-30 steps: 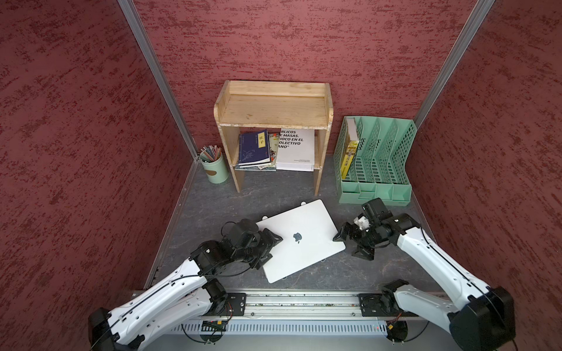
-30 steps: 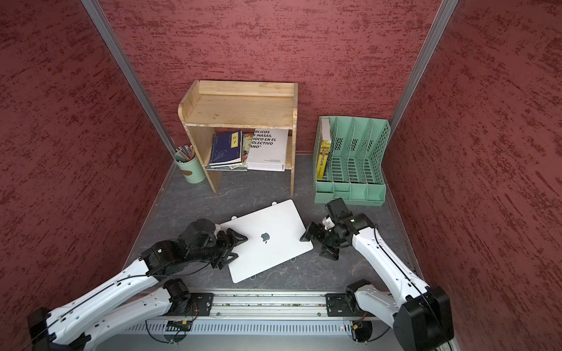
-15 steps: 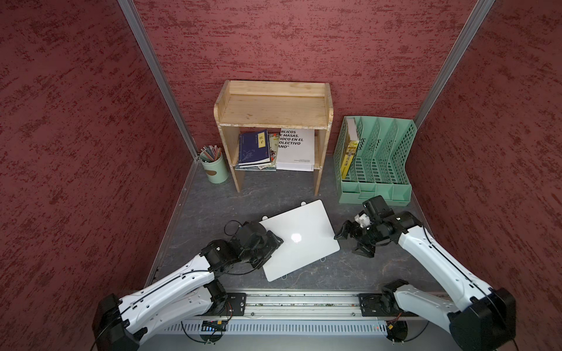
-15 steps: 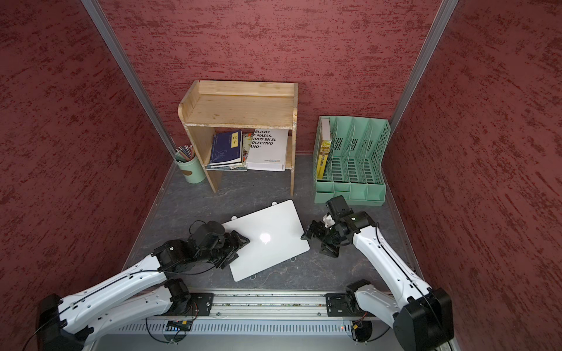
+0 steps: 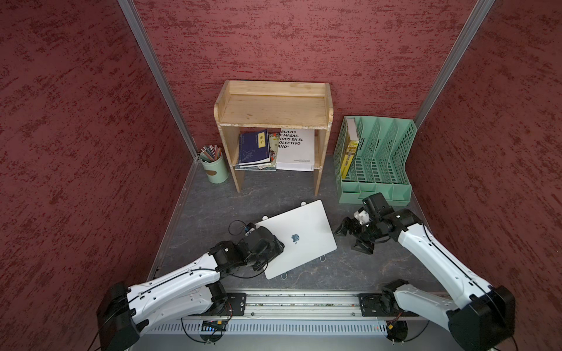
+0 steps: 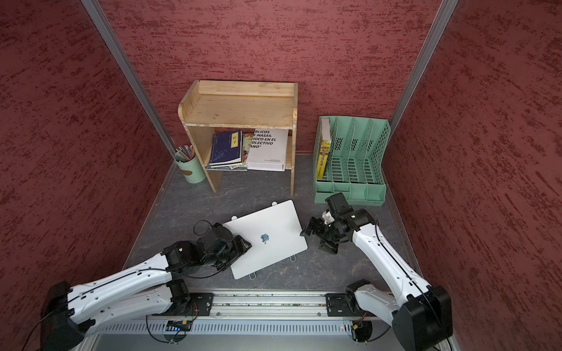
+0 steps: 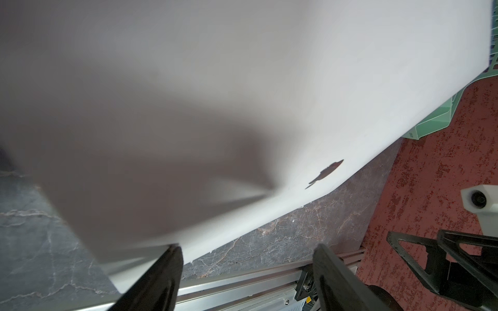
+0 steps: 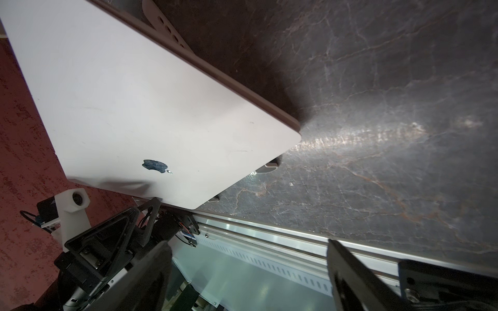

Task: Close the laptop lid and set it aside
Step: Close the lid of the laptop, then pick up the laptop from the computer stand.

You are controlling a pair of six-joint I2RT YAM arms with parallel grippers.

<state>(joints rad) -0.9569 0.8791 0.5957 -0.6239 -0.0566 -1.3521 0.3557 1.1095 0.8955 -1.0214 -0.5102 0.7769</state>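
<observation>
Two sets of jaws, both spread with nothing between them: the left gripper point(image 7: 248, 250) sits right at the edge of the laptop point(image 5: 307, 225) on its own side, one finger just beside the shell, and the right gripper point(image 8: 246, 242) hangs off the opposite side, apart from it. That laptop lies mid-way across the dark tabletop point(image 5: 213, 209), tilted on a white stand point(image 8: 163, 23), with the laptop lid point(image 6: 273, 221) down on the base and the apple logo point(image 5: 295, 238) facing up. So I'd say closing is done and setting aside is what's left. The next move needs a proper pinch on an edge and a lift clear of the stand. Can't tell if that left finger actually touches the shell, and the stand is mostly hidden underneath.
</observation>
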